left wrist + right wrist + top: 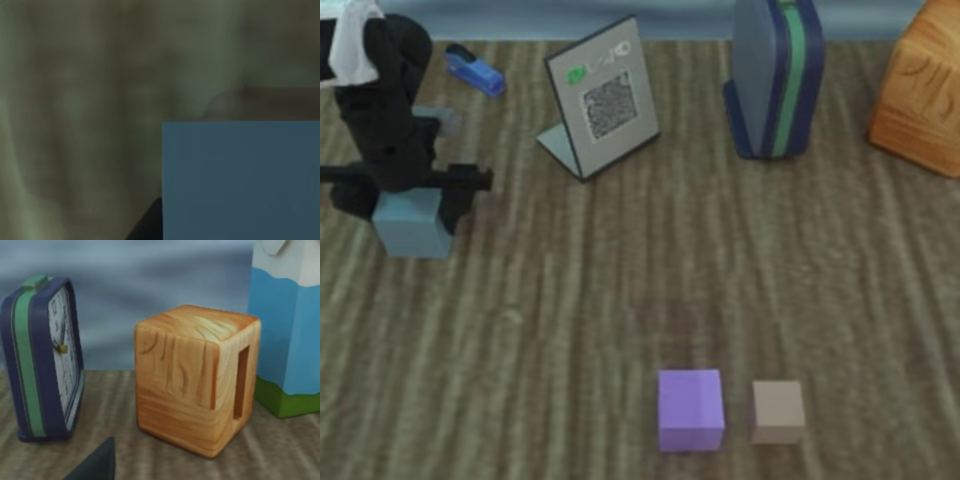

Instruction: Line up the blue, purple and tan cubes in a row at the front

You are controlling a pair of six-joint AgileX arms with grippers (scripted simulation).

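Observation:
The light-blue cube (412, 228) sits at the left of the table, well back from the front. My left gripper (412, 205) is down over it and shut on it, a finger against each side. In the left wrist view the blue cube (240, 180) fills the lower right of the picture, with one dark finger (147, 225) tight against its edge. The purple cube (691, 410) and the smaller tan cube (779, 411) stand side by side at the front, a small gap between them. My right arm is outside the top view; a dark part of my right gripper (97, 465) shows in its wrist view.
At the back stand a dark-blue stapler (475, 70), a QR-code sign (605, 97), a blue-green clock (778, 75) and an orange wooden block (920, 90). The right wrist view shows the wooden block (195, 380), the clock (42, 360) and a blue-white carton (285, 325).

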